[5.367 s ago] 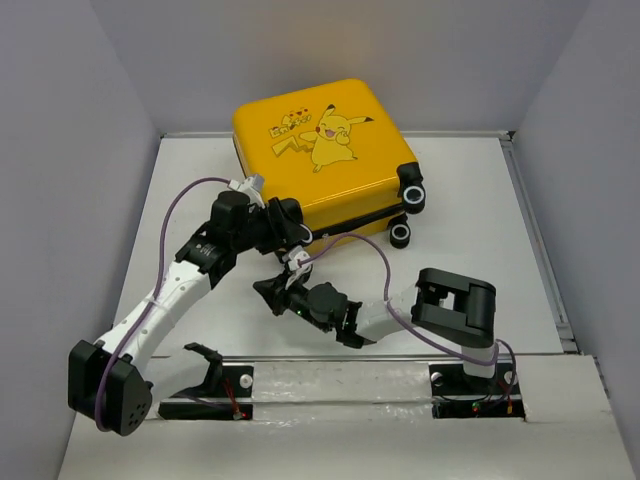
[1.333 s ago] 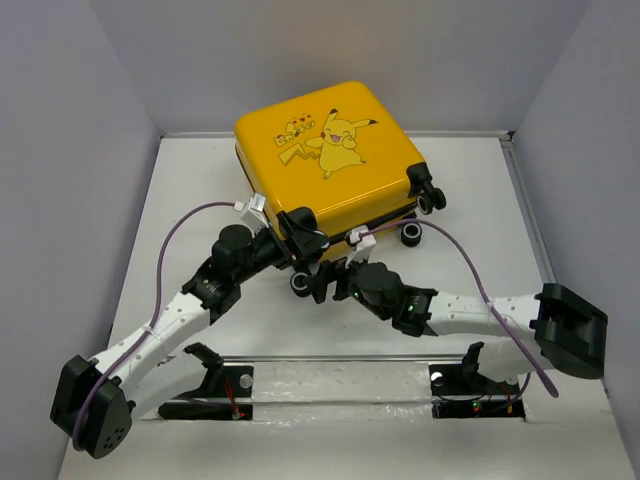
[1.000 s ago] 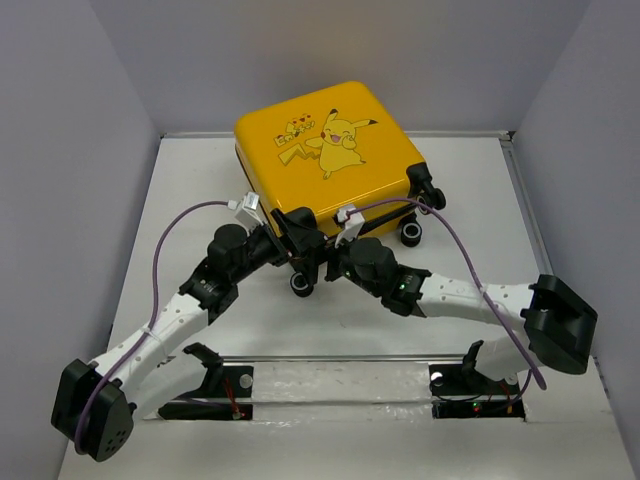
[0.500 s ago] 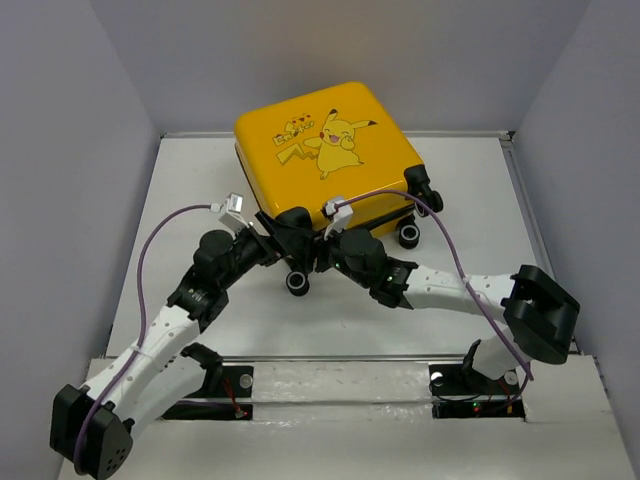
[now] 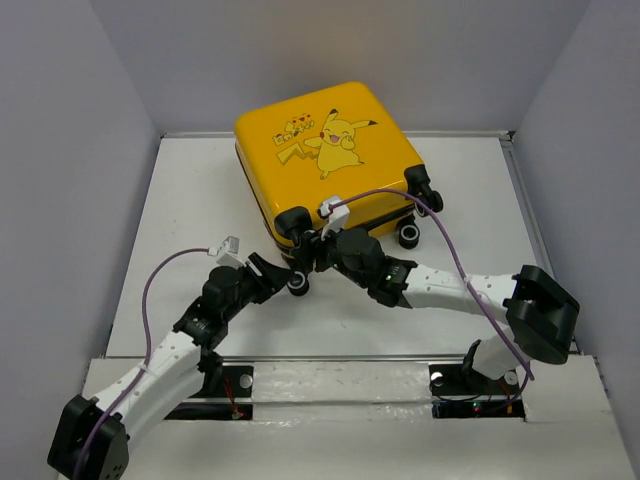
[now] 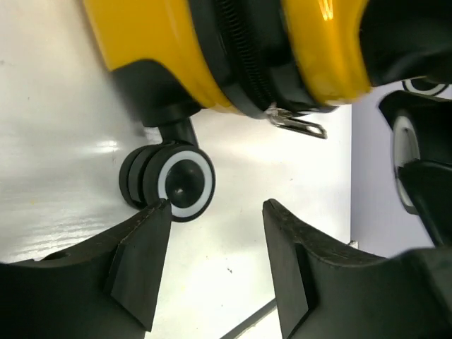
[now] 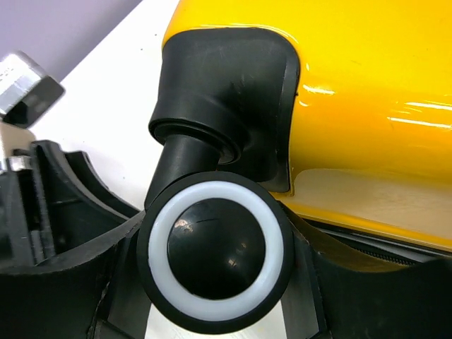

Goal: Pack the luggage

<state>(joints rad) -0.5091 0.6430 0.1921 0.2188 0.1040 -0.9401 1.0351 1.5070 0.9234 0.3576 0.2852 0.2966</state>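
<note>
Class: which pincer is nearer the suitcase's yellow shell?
Right. The right pincer clasps a wheel just under the suitcase corner; the left pincer sits further off, its tips beside another wheel.

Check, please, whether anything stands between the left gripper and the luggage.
Nothing visible does. The left gripper sits open above the table, the luggage directly ahead and its near wheel just off one fingertip. The right gripper clamps a second wheel off to the side, outside that path.

A white table (image 5: 190, 200) between grey walls (image 5: 330, 50).
</note>
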